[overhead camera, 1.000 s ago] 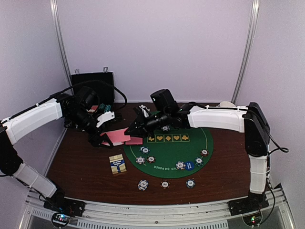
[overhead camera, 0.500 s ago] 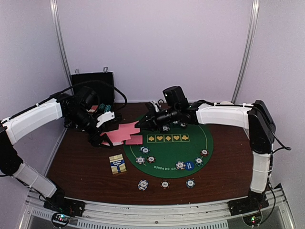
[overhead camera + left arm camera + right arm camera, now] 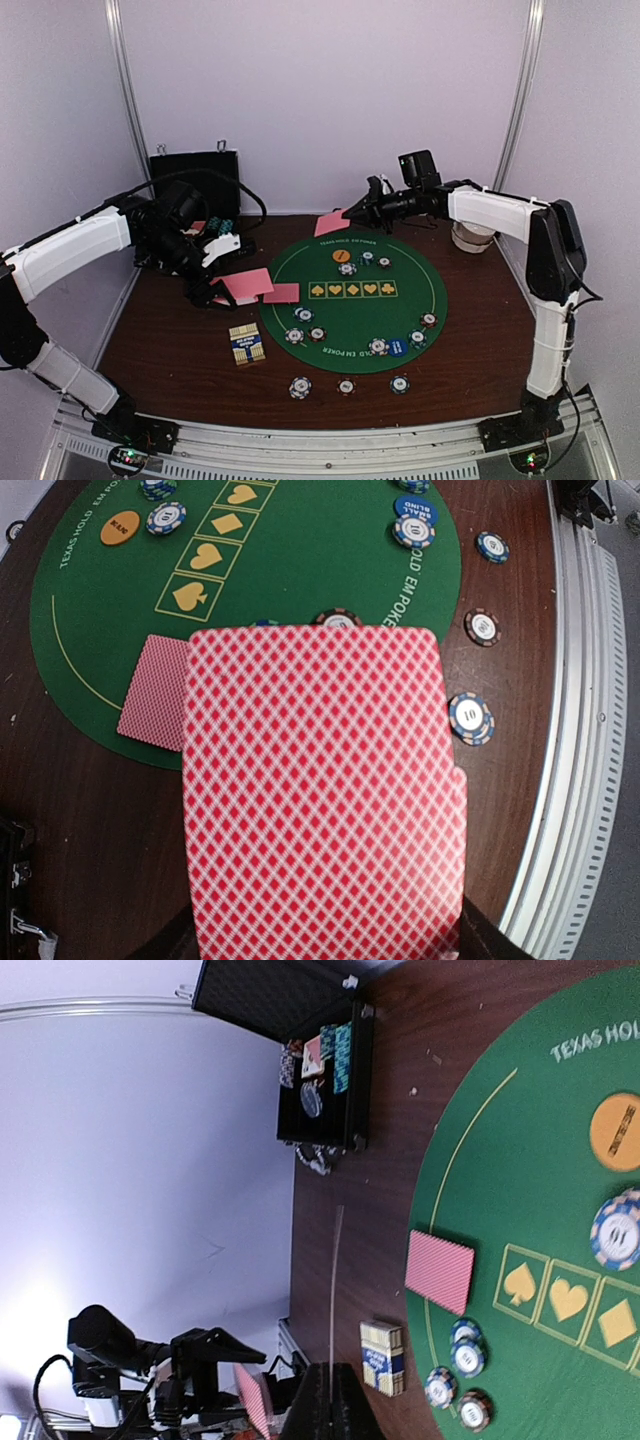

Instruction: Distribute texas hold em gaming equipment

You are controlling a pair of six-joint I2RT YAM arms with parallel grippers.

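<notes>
My left gripper (image 3: 212,288) holds a stack of pink-backed cards (image 3: 246,283), held over the table left of the green mat (image 3: 430,275); the stack fills the left wrist view (image 3: 320,800). One card (image 3: 282,293) lies face down on the mat's left edge. My right gripper (image 3: 360,214) is shut on a single card (image 3: 332,223) above the mat's far edge; that card shows edge-on in the right wrist view (image 3: 333,1290). Striped chips (image 3: 300,387) sit on and in front of the mat, with an orange disc (image 3: 342,255) and a blue disc (image 3: 397,347). I see no triangle marker.
A black case (image 3: 195,180) stands open at the back left with chips inside (image 3: 340,1055). A white bowl (image 3: 472,236) sits at the back right. A blue-and-cream card box (image 3: 246,345) lies left of the mat. The metal rail (image 3: 585,730) runs along the near table edge.
My right gripper has drawn a card away from the left gripper's stack and carried it right and back to the mat's far edge. The left arm has not moved.
</notes>
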